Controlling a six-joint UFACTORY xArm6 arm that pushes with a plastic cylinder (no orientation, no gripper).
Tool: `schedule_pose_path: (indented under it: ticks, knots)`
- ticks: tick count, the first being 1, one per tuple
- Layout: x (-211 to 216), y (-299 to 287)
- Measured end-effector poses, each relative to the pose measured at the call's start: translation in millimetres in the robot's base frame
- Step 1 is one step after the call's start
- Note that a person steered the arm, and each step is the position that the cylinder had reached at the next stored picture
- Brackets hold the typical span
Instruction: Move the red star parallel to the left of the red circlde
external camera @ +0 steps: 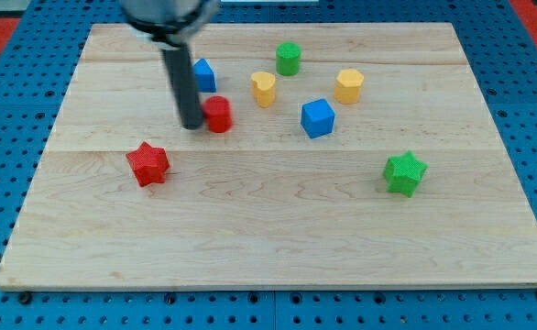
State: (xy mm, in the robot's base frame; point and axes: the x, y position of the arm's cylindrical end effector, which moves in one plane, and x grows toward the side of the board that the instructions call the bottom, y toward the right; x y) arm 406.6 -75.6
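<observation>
Our tip (192,126) touches the red round block's (218,115) left side on the wooden surface (278,220), the red star block (147,164) nearer-left, a blue block (203,74) just beyond; we carry no claw.

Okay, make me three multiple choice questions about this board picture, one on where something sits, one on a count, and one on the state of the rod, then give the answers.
1. Where is the red star relative to the red circle?
A. lower left
B. upper right
C. directly right

2. How many blue blocks are there?
A. one
B. two
C. four

3. Where is my tip?
A. on the green star
B. off the board
C. right beside the red circle's left edge

Answers: 1 A, the star lies nearer the view's bottom left. 2 B, a blue cube and a blue block behind the rod. 3 C, the rod ends next to the circle.
</observation>
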Motion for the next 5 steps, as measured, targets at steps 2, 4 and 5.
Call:
schedule_pose_path:
  ticks: [2, 4, 5]
  knots:
    - [38.6, 24.4]
    - [90.5, -38.2]
    - [61.5, -54.5]
